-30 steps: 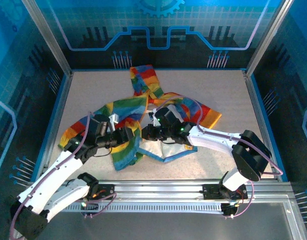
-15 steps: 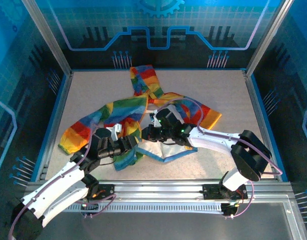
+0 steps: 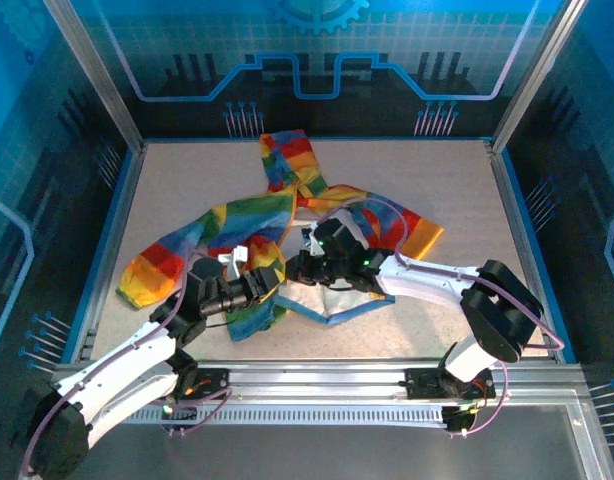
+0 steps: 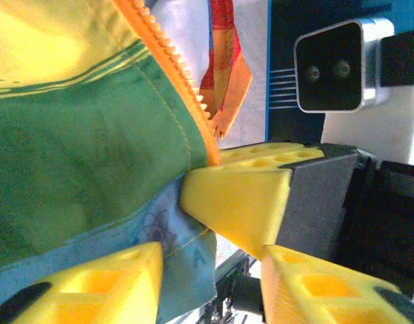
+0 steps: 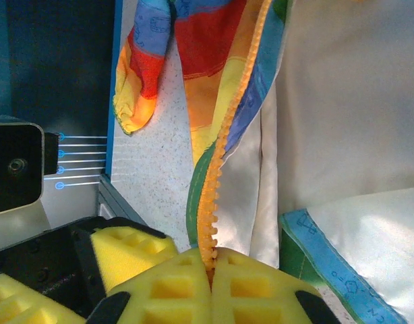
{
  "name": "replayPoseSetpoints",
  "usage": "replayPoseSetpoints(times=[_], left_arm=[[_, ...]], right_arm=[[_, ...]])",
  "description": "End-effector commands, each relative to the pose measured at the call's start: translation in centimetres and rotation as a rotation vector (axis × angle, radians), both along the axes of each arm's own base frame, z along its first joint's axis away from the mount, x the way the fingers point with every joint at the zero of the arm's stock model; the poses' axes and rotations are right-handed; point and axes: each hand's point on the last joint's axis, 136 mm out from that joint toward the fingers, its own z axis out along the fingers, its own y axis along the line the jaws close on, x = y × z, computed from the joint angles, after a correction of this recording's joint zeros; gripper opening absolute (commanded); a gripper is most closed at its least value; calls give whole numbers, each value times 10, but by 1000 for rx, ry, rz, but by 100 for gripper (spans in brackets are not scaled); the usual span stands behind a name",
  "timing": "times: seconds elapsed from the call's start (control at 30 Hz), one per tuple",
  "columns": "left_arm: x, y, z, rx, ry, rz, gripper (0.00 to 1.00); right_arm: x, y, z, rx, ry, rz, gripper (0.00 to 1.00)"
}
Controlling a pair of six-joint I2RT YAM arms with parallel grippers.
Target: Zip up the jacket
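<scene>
**Pinching the Zipper Edge, Bringing the Other Side In**

Starting at 9 o'clock: holding the left pincer (image 3: 270, 284) with its fingers (image 4: 92, 287) apart, right at the blue-green hem of the jacket (image 3: 249, 222). Cloth lying between the yellow pads in the left wrist view, not being squeezed.

Sprawling open across the middle of the desk (image 3: 427, 175), hood pointing to 12 o'clock, one sleeve trailing toward 8 o'clock and the other toward 3 o'clock. Showing white lining at 6 o'clock.

Moving rightward: clamping the right pincer (image 3: 293, 268) together on the orange zipper teeth (image 5: 224, 155), near their lower end and just beside the left pincer.

Judging the fabric light, soft and floppy, probably sagging and folding wherever unsupported, and likely a little slick. Taking hold best on the stiffer zipper tape near the bottom end, one side per pincer, and drawing it taut before mating the teeth. Not making out the slider.
</scene>
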Motion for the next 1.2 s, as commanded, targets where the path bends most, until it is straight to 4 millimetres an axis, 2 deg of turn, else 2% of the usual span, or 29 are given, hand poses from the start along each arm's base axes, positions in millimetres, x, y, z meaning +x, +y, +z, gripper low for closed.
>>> replayPoseSetpoints(times=[0.0,0.1,0.13,0.37,0.5,0.6,0.63,0.8,0.93,1.03,1.1,1.17], left_arm=[[-2,-3,0,-36,-5,-18,29],[-4,-2,-2,-20,4,-23,3],[-4,-1,-5,-14,11,-22,0],[-5,3,-10,-23,23,-24,0],[-3,6,-11,-37,25,-19,0],[-3,7,-10,-45,22,-23,0],[-3,7,-10,-48,20,-25,0],[-5,7,-10,-53,19,-43,0],[-8,7,-12,-42,21,-56,0],[-9,8,-14,-36,26,-58,0],[-9,10,-15,-45,33,-44,0],[-8,11,-12,-62,30,-33,11]], right_arm=[[-3,0,5,28,11,6,0],[-4,-1,4,23,12,12,0],[-4,-1,4,18,12,14,2],[-9,-1,8,41,13,39,33],[-12,2,12,73,26,46,35],[-11,2,15,83,24,40,35],[-14,-2,6,68,39,38,34],[-15,1,3,93,65,39,31],[-13,5,2,112,79,39,18],[-12,6,3,114,76,38,1],[-12,6,4,116,75,38,0],[-13,7,5,118,75,44,0]])
